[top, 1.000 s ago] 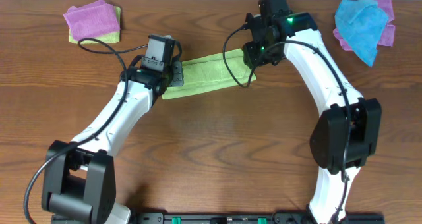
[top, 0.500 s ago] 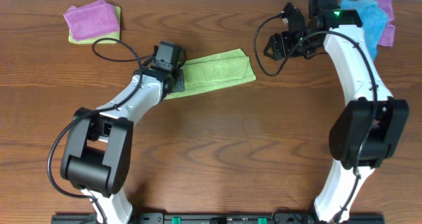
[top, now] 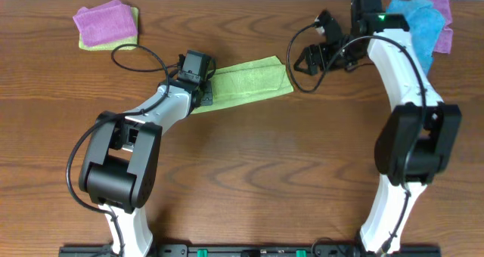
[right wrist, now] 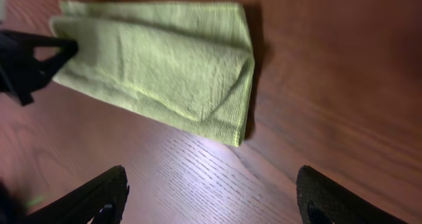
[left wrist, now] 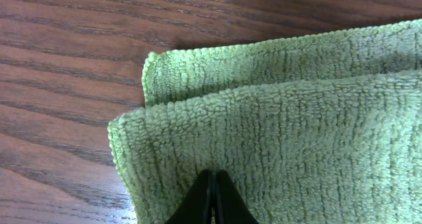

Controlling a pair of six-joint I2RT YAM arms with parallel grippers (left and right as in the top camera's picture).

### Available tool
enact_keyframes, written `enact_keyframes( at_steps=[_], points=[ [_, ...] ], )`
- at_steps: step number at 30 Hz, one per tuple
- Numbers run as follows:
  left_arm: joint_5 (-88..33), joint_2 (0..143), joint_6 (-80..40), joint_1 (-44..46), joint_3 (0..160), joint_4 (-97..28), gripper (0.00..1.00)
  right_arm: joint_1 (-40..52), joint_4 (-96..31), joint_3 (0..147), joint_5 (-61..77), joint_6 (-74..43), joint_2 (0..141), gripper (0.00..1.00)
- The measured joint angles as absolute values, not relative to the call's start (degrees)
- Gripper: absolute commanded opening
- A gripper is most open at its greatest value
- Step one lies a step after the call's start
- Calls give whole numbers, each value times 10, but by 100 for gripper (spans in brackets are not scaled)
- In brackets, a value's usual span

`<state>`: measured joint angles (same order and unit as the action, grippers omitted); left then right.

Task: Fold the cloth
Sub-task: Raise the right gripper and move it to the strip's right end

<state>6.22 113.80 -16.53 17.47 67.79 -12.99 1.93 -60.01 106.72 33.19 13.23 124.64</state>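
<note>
I can't read any writing, label, brand, number or sign in my three views. The cloth [top: 249, 81] shows only plain fabric, with no tag or print that I can make out. The table [top: 249, 166] around it shows only wood grain.
</note>
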Motion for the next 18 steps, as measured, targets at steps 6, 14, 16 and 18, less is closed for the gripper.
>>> enact_keyframes(
  at_steps=[6,14,16,18],
  points=[
    [62,1138,-165,175,678,-130,6,18,-605,1064,370,139,1314,82],
    [62,1138,-165,175,678,-130,6,16,-587,1063,418,142,1346,84],
    [62,1138,-165,175,678,-130,6,16,-576,1063,425,142,1353,85],
    [62,1138,-165,175,678,-130,6,16,-557,1063,434,139,1365,84]
  ],
)
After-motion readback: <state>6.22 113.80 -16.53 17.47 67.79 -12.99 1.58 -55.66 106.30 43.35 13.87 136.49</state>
